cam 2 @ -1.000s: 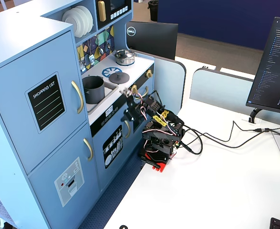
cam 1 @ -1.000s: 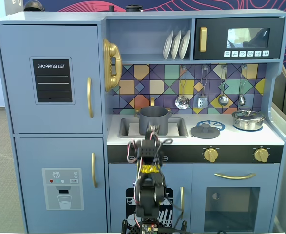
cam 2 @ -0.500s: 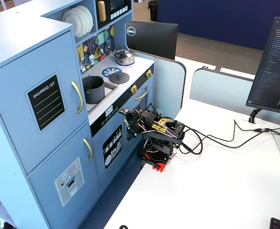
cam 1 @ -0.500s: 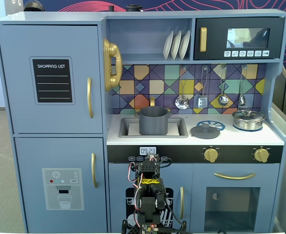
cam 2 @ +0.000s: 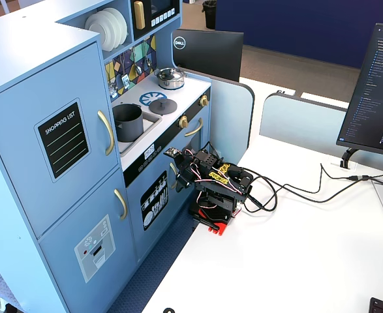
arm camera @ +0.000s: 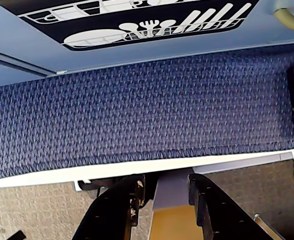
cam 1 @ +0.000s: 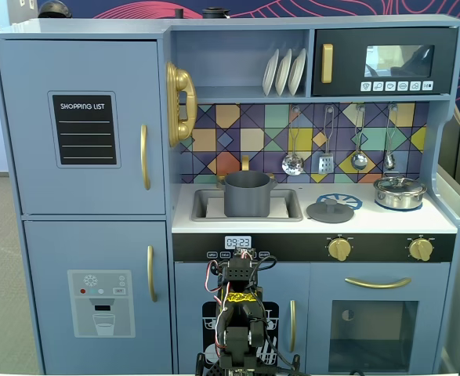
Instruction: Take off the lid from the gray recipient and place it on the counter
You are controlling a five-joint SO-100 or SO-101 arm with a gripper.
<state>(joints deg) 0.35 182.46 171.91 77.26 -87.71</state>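
Matte dark gray disc lid [cam 1: 329, 209]: off the gray cylindrical stockpot [cam 1: 247, 193], flat on white counter bench [cam 1: 316, 223] mid-front, beside burner print. Task apparently complete. End effector [arm camera: 163, 192]: slightly parted, empty.

Fridge board [cam 1: 85, 129]: "SHOPPING LIST"; clock [cam 1: 238, 243]: 08:23.

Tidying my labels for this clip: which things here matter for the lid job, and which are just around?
Job: lid, gray pot, counter, gripper.
Just around: silver pot, plates, hanging utensils, toy phone, monitor.
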